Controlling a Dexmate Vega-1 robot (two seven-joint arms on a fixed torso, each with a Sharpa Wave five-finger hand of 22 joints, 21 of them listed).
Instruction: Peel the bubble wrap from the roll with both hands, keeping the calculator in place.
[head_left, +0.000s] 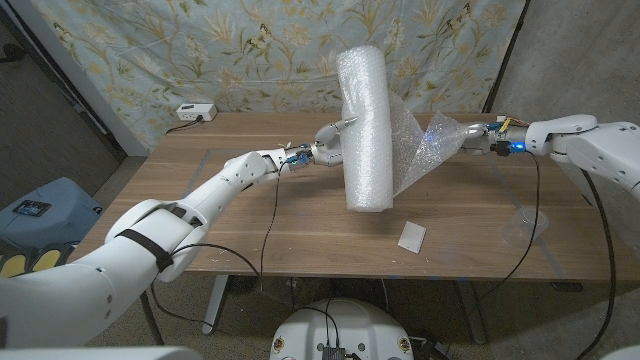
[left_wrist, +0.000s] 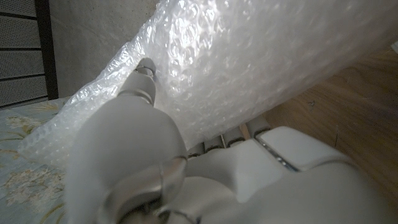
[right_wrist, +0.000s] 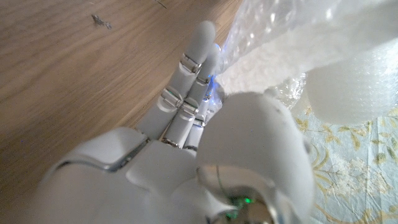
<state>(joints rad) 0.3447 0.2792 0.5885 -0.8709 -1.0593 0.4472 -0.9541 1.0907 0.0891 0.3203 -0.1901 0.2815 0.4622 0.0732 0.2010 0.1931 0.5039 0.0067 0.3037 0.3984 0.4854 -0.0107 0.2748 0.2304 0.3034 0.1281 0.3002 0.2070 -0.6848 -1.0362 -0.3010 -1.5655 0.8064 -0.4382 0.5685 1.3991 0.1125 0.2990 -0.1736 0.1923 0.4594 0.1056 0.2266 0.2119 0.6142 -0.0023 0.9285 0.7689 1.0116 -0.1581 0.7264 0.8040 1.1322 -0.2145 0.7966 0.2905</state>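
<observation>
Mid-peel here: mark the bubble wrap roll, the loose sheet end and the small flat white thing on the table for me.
bubble wrap roll (head_left: 366, 130), head view, middle of the upright roll.
loose sheet (head_left: 420, 150), head view, middle of the peeled flap toward the right robot hand.
small flat white object (head_left: 412, 236), head view, its centre; possibly the calculator.

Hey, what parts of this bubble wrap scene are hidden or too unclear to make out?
- Head view: the small flat item on the table is too small to confirm as the calculator.
- Head view: the left robot hand is partly hidden behind the bubble wrap roll.
- Right wrist view: the right robot hand and its own thumb cover where the loose sheet is held.
- Left wrist view: the roll's ends are cut off.
</observation>
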